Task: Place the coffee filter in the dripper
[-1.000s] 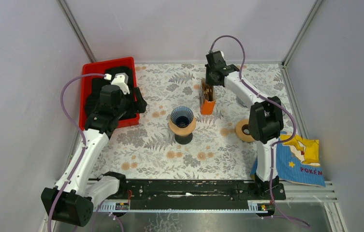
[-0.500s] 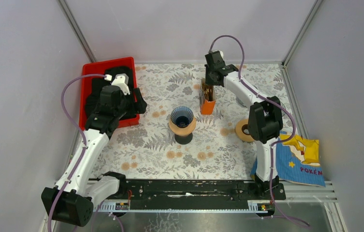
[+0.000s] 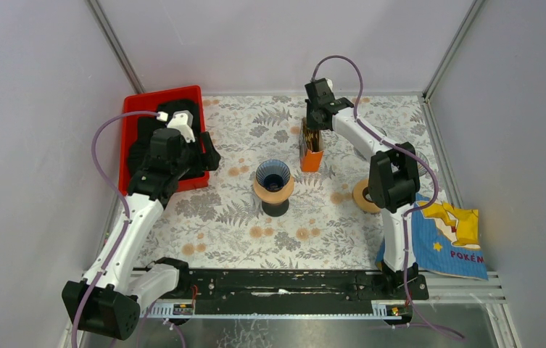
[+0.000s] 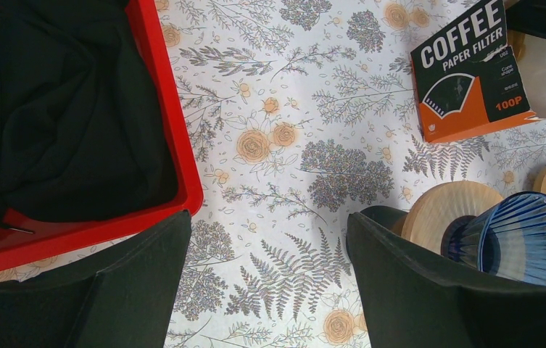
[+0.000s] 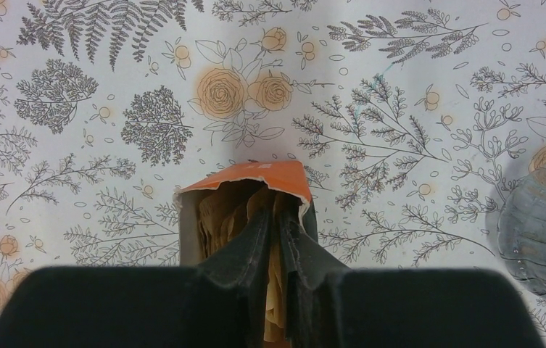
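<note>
**Draw one filter straight up, then carry it to the dripper**

Top view: the filter box (image 3: 311, 150) stands upright toward the far edge, right of centre. The right gripper (image 3: 314, 125) dips into its open top. The dripper (image 3: 274, 176) waits near the middle of the tabletop, nothing in it yet. The left gripper (image 3: 209, 155) hangs by the red bin (image 3: 161, 93) at the far left corner.

Left wrist view: its fingers (image 4: 146, 283) are spread wide, holding nothing.

Right wrist view: the fingers (image 5: 251, 246) are pressed nearly together inside the box, pinching what looks like the edge of a coffee filter (image 5: 222, 217). Lifting slowly and vertically should keep the light box from tipping or rising too. It is worth checking that only one sheet comes out.
</note>
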Available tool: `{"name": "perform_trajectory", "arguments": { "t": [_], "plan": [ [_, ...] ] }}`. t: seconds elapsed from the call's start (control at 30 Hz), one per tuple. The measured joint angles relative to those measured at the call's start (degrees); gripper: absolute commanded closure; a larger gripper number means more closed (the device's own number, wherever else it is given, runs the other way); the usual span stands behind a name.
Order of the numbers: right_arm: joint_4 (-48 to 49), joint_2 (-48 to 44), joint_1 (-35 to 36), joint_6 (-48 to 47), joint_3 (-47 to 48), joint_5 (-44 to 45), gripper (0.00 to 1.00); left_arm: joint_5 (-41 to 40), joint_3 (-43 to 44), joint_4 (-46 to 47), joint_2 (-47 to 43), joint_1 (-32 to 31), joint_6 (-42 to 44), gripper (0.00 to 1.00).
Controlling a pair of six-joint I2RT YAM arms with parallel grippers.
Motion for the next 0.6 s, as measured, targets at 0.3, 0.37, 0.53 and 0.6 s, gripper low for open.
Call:
{"name": "perform_trajectory", "arguments": {
  "t": [0.3,0.37,0.53,0.6],
  "plan": [
    [0.0,0.1,0.1,0.0,0.0,0.0,0.82,0.2,0.0,0.0,0.0,0.0,0.0,0.15],
    [0.0,0.1,0.1,0.0,0.0,0.0,0.83,0.3,0.0,0.0,0.0,0.0,0.0,0.15],
    [0.0,0.1,0.1,0.0,0.0,0.1,0.92,0.9,-0.1,0.1,0.0,0.0,0.0,0.15],
    [0.0,0.1,0.1,0.0,0.0,0.1,0.98,1.1,-0.2,0.2,0.0,0.0,0.0,0.15]
  ]
}}
